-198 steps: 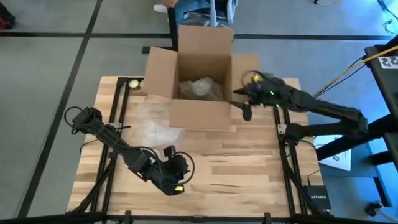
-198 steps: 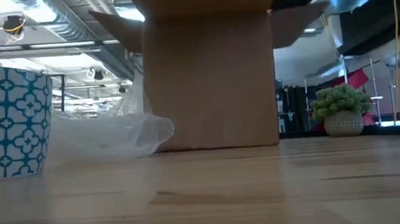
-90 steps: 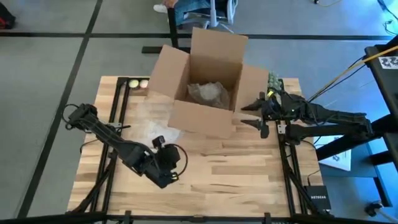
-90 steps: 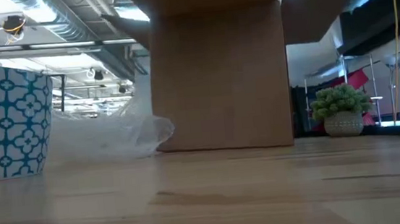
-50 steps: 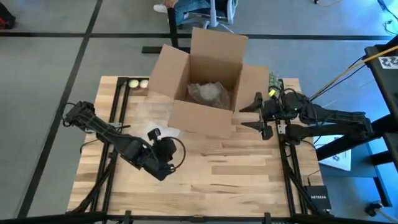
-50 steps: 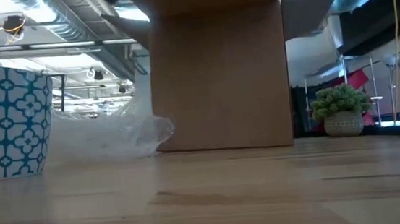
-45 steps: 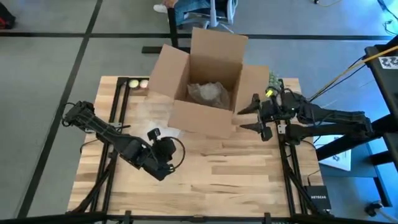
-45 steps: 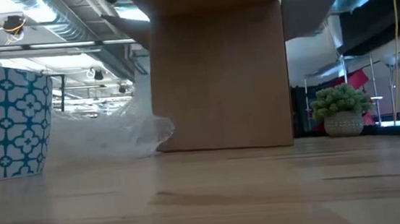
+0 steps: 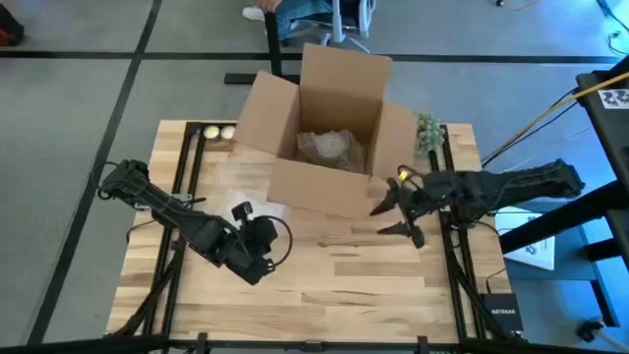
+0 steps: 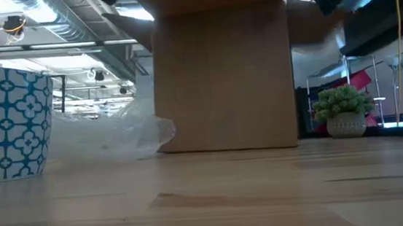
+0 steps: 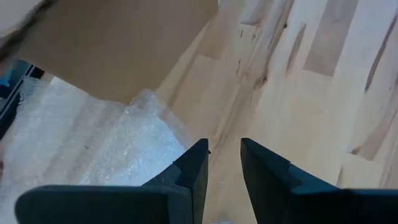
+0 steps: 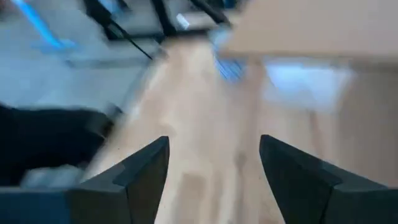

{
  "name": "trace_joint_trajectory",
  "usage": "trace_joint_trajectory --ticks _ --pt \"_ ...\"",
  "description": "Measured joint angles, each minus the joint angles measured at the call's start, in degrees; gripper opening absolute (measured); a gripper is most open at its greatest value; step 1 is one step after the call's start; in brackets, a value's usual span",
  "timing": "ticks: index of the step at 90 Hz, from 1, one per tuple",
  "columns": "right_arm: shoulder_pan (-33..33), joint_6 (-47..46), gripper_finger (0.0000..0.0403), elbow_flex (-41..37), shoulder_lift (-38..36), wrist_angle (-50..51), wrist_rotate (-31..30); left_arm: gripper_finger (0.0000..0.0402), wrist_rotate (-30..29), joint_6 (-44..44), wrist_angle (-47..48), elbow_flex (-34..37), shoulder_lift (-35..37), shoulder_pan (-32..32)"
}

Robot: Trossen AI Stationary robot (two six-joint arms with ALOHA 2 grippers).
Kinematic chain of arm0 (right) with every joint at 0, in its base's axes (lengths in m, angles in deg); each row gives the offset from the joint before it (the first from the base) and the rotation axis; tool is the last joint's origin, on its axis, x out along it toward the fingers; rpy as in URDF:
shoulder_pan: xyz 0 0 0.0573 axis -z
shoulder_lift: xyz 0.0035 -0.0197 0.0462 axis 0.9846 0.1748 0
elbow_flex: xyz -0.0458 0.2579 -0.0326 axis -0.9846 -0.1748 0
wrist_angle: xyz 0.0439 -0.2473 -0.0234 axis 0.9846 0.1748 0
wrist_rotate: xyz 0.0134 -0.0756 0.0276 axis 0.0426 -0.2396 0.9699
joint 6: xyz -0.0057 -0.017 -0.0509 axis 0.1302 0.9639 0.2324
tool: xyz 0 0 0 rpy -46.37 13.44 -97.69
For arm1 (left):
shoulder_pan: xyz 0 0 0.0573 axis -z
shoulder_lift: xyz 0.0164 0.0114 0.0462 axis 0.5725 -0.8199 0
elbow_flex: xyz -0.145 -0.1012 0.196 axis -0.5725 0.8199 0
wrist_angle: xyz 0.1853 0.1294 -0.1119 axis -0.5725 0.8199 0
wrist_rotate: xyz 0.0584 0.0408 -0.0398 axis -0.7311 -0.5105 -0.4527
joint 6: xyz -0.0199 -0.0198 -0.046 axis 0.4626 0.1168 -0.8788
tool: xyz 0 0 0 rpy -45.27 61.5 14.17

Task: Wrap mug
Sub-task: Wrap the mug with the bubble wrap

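Bubble wrap (image 9: pixel 246 197) lay flat on the left half of the table (image 9: pixel 334 285), just beside the front of the cardboard box (image 9: pixel 329 147). Over its near edge hung the left gripper (image 9: pixel 244 210), its fingers (image 11: pixel 193 171) close together with only a narrow gap between them and nothing held; the left wrist view showed the sheet right under those tips.

In the low view a mug (image 10: pixel 4 119) patterned in blue and white stood upright on the wood at the far left, with the wrap behind it. From above I could not pick the mug out, so its exact spot relative to the left arm was unclear.

At the middle, the box stood with its flaps up and a crumpled wad of packing (image 9: pixel 324 146) inside.

To the right, the right gripper (image 9: pixel 398 211) hovered off the box's front right corner, fingers spread wide and empty. A small potted plant (image 9: pixel 428 128) sat at the table's far right edge.

As a judgement, wrapping had barely begun: the mug stood bare and the sheet was not yet picked up. Left to do: grasp the wrap, bring it and the mug together, and fold it round.
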Motion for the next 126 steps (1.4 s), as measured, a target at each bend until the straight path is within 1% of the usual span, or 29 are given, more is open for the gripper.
trace_joint_trajectory --ticks 7,19,37,44,50,65,78,88,101,118,126 --pt "-1.9 0.1 0.0236 -0.1 3.5 1.8 -5.8 0.0078 0.0 0.0 0.0 0.0 0.0 0.0" --pt "-3.7 0.5 0.0236 -0.1 8.9 1.7 -12.0 0.0078 0.0 -0.1 -0.1 0.0 0.0 0.0" --pt "-3.6 2.1 0.0236 -0.1 15.3 1.0 -29.9 0.0078 0.0 0.0 -0.2 0.0 0.0 0.0" --pt "-3.6 4.2 0.0236 -0.1 17.1 -0.2 -34.0 0.0078 0.0 0.0 -0.2 0.0 0.0 0.0" --pt "-3.3 5.2 0.0236 -0.1 18.5 -2.2 -36.0 0.0078 0.0 0.0 -0.2 0.0 0.0 0.0" --pt "-0.1 7.3 0.0236 0.0 20.8 -4.5 -37.7 0.0078 0.0 0.0 -0.2 0.0 0.0 0.0" --pt "3.6 10.5 0.0236 -0.1 22.3 -6.8 -37.8 0.0078 0.0 0.0 -0.1 0.0 0.0 0.0" --pt "6.1 12.1 0.0236 -0.1 22.7 -8.9 -36.2 0.0078 0.0 0.0 -0.1 0.0 0.0 0.0" --pt "7.9 13.0 0.0236 -0.1 22.7 -10.6 -33.8 0.0078 0.0 0.0 -0.1 0.0 0.0 0.0" --pt "8.7 14.0 0.0236 0.0 22.7 -11.6 -32.9 0.0078 0.0 0.0 -0.1 0.0 0.0 0.0" --pt "8.6 12.6 0.0236 -0.1 22.7 -10.5 -30.4 0.0078 0.1 -0.8 -0.1 0.0 0.0 0.0"
